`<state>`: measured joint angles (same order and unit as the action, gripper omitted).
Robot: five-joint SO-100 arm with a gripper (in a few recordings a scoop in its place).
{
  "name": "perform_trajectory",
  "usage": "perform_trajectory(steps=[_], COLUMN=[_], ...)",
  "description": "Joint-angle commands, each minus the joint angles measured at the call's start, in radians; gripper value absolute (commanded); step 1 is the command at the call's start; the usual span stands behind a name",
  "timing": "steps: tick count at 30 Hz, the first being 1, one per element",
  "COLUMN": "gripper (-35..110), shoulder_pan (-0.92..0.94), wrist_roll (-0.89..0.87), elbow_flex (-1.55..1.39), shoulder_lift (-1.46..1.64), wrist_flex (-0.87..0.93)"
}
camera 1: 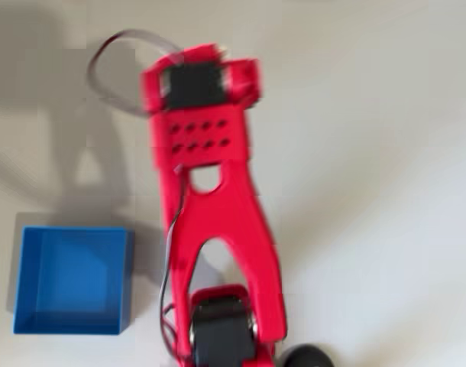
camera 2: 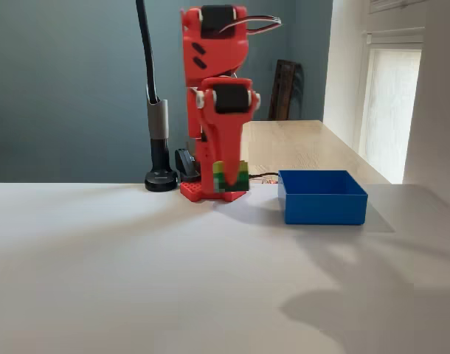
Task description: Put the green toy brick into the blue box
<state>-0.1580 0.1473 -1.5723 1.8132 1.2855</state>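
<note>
In the fixed view, the red two-finger gripper is clamped on the small lime-green studded plastic brick, lifted above the white table — just left of the shallow, square, bright blue plastic box, apart from it.

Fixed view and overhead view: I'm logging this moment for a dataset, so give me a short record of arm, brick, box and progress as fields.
gripper: red gripper, pointing down, above the white table
gripper state: shut on the green toy brick
brick: held off the table, left of the box in the fixed view
blue box: on the table, nothing seen inside in the overhead view
progress: brick held, not yet in the box
</note>
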Motion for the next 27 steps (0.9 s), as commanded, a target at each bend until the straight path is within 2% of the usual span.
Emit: perform_trajectory(steps=[1, 9, 16, 27], gripper=[0, 0, 0, 0], shoulder_pan=[-0.173, -0.491, -0.739, -1.005], wrist_roll=[-0.029, -0.213, -0.272, -0.365], elbow_flex=[-0.074, 0.029, 0.034, -0.054], shoulder_lift=[0.167, 0.178, 0.175, 0.172], wrist_flex=[0.012, 0.169, 0.212, 0.264])
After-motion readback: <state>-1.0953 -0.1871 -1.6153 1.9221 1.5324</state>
